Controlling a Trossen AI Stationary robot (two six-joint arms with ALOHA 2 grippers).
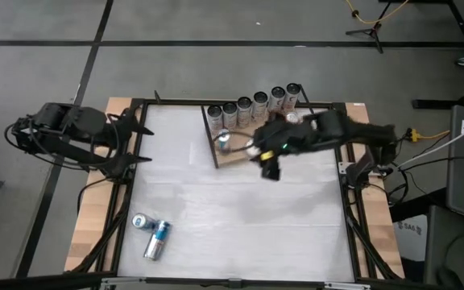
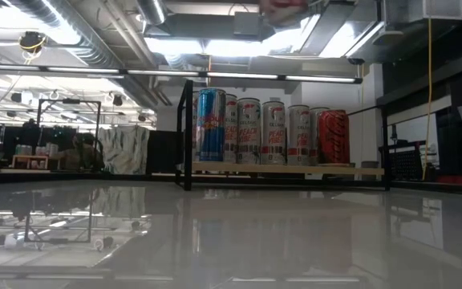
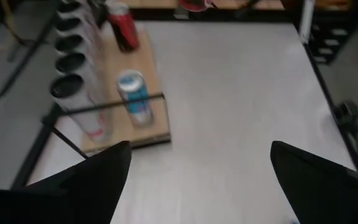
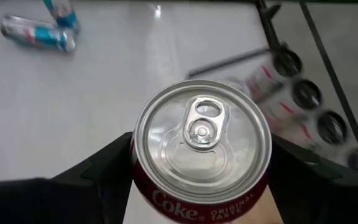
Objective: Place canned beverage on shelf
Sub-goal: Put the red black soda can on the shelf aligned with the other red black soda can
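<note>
Leftmost, the left end effector [image 1: 139,141] waits spread wide and empty at the counter [image 1: 240,217] edge, well apart from the shelf [image 1: 236,153]. Two loose cans [image 1: 151,234] lie on the counter far from both arms. Further right, the right end effector [image 1: 271,161] is the nearer arm; it grasps a red Coke can [image 4: 202,146] between its fingers, tilted, long axis slanting, lettering reading "Coke ORIGINAL TASTE". From it the shelf lies just beside and below, a blue can [image 1: 224,141] and a row of cans [image 1: 256,103] already standing there.
</note>
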